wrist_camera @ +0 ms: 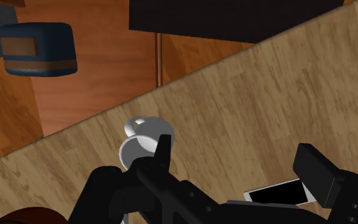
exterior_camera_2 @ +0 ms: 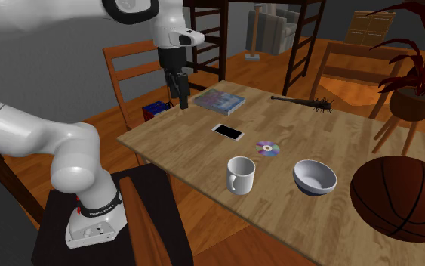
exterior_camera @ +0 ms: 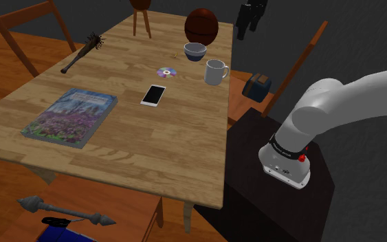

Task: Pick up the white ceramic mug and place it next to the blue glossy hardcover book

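A white mug (exterior_camera: 216, 71) stands upright near the table's edge on the stand's side, handle toward that edge. It is also the mug (exterior_camera_2: 241, 174) in the second exterior view. The book (exterior_camera: 71, 115) has a blue and purple flowery cover and lies flat far along the table (exterior_camera: 150, 158); the book (exterior_camera_2: 220, 100) is closed. My black gripper (exterior_camera_2: 179, 94) hangs open well above the table, between book and mug, holding nothing. Looking down past one finger (wrist_camera: 163, 149), I see the mug (wrist_camera: 142, 143) far below, outside the gap between the fingers of the gripper (wrist_camera: 241, 162).
A phone (exterior_camera: 153, 95) and a disc (exterior_camera: 166, 71) lie between mug and book. A bowl (exterior_camera: 195, 51) and a basketball (exterior_camera: 201, 26) sit just beyond the mug. A spiked bat (exterior_camera: 82, 53) lies at the far side. A wooden chair (exterior_camera_2: 139, 68) and a blue box (exterior_camera: 257, 86) stand beside the table.
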`<state>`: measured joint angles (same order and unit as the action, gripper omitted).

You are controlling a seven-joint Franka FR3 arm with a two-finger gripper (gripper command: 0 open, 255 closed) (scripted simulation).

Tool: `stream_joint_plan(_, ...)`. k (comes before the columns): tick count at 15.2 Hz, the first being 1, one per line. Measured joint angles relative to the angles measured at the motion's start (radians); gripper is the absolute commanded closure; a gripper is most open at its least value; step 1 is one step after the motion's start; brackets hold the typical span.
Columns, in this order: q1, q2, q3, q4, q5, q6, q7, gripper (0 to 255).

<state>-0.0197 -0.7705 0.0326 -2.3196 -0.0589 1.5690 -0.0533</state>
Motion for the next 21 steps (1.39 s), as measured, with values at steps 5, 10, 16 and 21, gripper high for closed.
stream_joint_plan(5,-0.007,0.07,-0.024,-0.031,-0.005,0.098,-0.016,0)
stream_joint_plan(10,-0.019,0.181,-0.069,-0.088,-0.013,0.264,-0.051,0)
stream_joint_plan(16,-0.029,0.368,-0.118,-0.085,-0.007,0.444,-0.098,0)
stream_joint_plan(21,-0.031,0.53,-0.15,-0.064,0.018,0.58,-0.14,0)
